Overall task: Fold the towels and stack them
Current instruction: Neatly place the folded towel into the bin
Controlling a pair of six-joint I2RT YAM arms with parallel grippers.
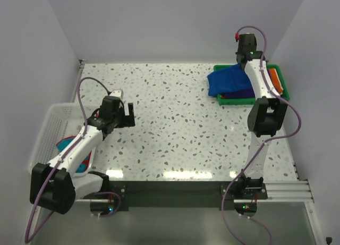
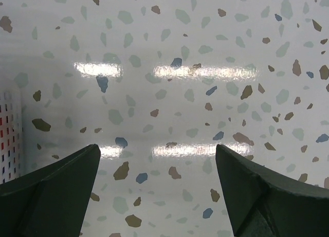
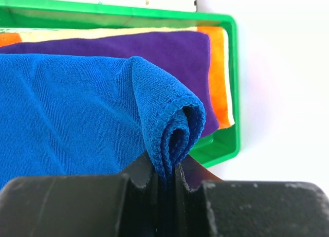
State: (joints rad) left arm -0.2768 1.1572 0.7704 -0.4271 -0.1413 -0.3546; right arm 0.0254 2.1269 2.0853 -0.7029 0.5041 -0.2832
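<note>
The right pincer (image 3: 165, 170) is clenched on a fold of the blue towel (image 3: 67, 108) lying over the green tray (image 3: 234, 93); the left pincer (image 2: 157, 149) hangs released above the tabletop (image 2: 164, 41)

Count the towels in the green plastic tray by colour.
bright blue terry-cloth towel: 1
dark purple cloth towel: 1
orange-and-white cloth towel: 1
total in green plastic tray: 3
</note>
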